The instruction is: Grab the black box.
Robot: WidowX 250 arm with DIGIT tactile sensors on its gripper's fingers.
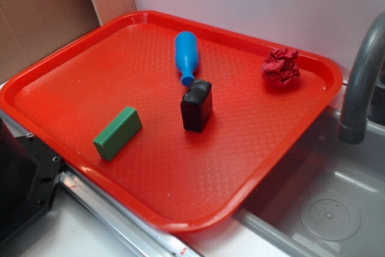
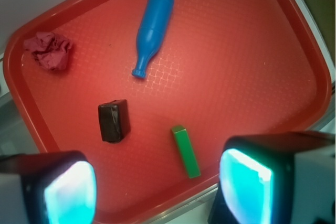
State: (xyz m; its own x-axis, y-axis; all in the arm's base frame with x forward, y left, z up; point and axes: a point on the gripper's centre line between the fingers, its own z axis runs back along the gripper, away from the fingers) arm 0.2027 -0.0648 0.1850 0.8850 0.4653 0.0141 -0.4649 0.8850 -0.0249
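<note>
Glossy black box [image 2: 114, 120] stands mid-tray on the red tray [image 2: 273, 66], just below the blue bottle's [image 2: 151, 30] mouth, so I'd lower my gripper [image 2: 157, 184], fingers spread wide, squarely over it, clear of the green block [image 2: 186, 150].

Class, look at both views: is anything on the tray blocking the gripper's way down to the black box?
Nothing visible does. The gripper hangs open above the tray; the black box stands apart from the blue bottle and green block.
</note>
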